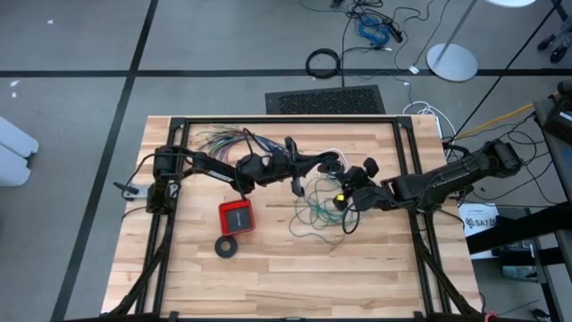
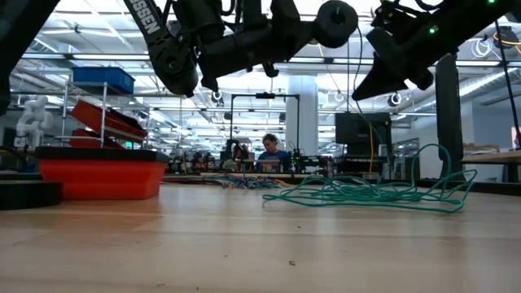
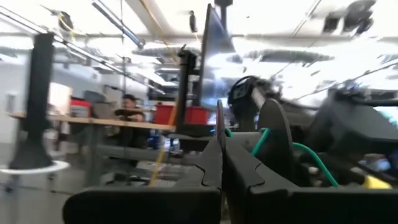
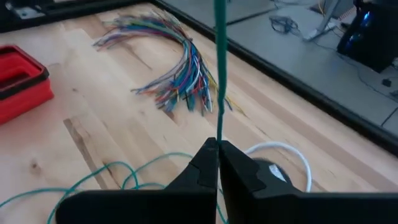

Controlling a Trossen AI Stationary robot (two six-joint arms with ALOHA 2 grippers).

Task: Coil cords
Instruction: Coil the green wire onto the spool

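Overhead, the teal-green wire (image 1: 315,210) is lying in a loose tangle at mid-table, with one strand rising taut into the right gripper (image 4: 217,155), whose fingers are pinching it closed. Nearby, the left gripper (image 3: 222,155) is hanging above the table with its fingers pressed together, the green wire passing just behind them. Beside the tangle, the white cord (image 4: 283,152) is curling around its small black round piece.

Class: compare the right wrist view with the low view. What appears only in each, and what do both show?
Only the right wrist view shows the right claw shut on the teal-green wire, the fanned bundle of coloured wires and a white cord. Only the low view shows a person seated in the room behind. Both show the teal-green wire, the red tray and the wooden table.
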